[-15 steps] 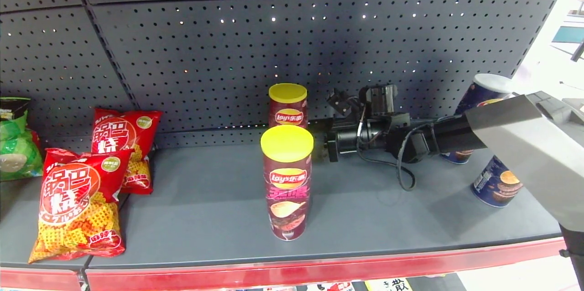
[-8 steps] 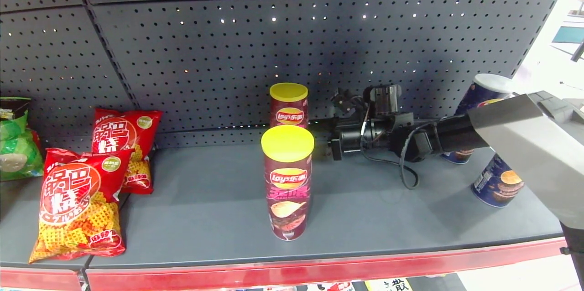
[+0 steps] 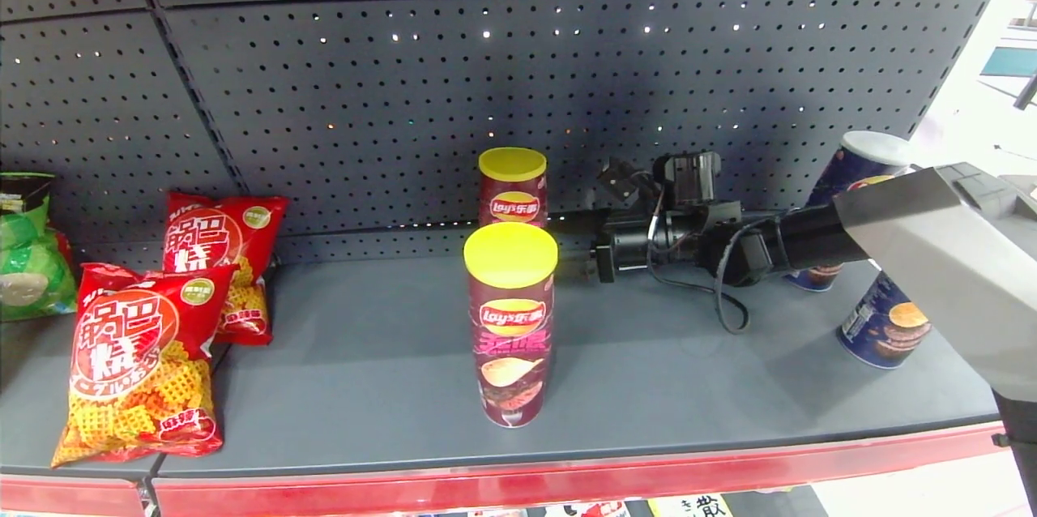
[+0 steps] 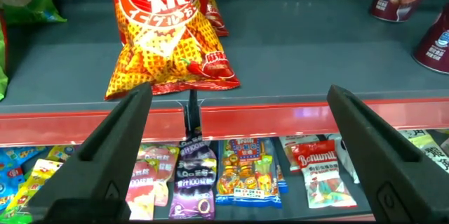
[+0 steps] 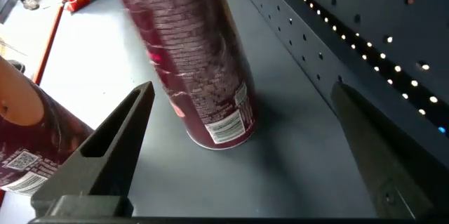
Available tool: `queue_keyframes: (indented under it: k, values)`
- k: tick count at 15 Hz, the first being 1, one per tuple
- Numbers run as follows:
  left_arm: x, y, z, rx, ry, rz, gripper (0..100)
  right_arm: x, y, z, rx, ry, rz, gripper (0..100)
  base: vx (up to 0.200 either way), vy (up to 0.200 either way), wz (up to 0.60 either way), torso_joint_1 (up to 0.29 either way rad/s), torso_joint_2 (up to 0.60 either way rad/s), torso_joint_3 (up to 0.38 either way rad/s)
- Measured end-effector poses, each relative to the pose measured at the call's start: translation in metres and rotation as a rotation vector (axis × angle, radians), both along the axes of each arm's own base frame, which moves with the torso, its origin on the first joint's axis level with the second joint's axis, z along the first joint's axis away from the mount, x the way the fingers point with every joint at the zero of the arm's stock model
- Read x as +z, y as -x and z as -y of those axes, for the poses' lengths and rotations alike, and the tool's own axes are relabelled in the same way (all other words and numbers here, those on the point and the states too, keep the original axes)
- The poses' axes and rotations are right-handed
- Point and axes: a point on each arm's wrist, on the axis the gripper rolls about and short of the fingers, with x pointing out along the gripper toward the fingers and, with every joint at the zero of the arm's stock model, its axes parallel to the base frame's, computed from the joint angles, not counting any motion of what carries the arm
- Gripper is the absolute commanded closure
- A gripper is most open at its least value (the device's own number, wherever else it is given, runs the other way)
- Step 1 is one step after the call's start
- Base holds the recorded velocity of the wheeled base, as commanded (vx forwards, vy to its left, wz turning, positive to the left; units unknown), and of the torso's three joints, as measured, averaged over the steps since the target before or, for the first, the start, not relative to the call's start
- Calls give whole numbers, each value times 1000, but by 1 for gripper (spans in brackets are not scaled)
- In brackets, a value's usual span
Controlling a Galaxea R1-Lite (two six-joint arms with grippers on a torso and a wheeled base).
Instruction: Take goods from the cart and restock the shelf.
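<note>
Maroon cardboard under a yellow plastic lid: the tall chip canister point(image 3: 512, 186) stands at the centre of the head view, a little above the middle. It is at the rear of the dark grey metal shelf point(image 3: 364, 371), close against the perforated back panel point(image 3: 364, 96) and directly behind a second maroon canister point(image 3: 509, 322) of the same kind. My right claw point(image 5: 238, 94) sits just to its right, fingers spread wide and gripping nothing; the tube's base lies ahead of the gap and I see no contact. My left claw point(image 4: 238, 97) is likewise spread and empty, lower down, facing the red front edge point(image 4: 231, 115) of the shelf. I judge the tube light and stiff, though its thin wall would dent under a hard squeeze, and the glossy wrap looks slick. Tall and narrow, it should tip easily, so I would take it round the mid-body, below the lid. Its long axis runs vertical, lid up, label turned toward the shelf front.
</note>
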Motion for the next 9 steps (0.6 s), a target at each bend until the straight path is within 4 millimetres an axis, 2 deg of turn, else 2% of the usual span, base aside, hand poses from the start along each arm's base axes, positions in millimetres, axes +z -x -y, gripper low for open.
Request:
queue_keyframes:
  k: [9]
  values:
    - [0, 0, 0, 0, 0, 0, 0, -10, -9, 13, -41, 9, -16, 0, 0, 0, 0, 0, 0, 0]
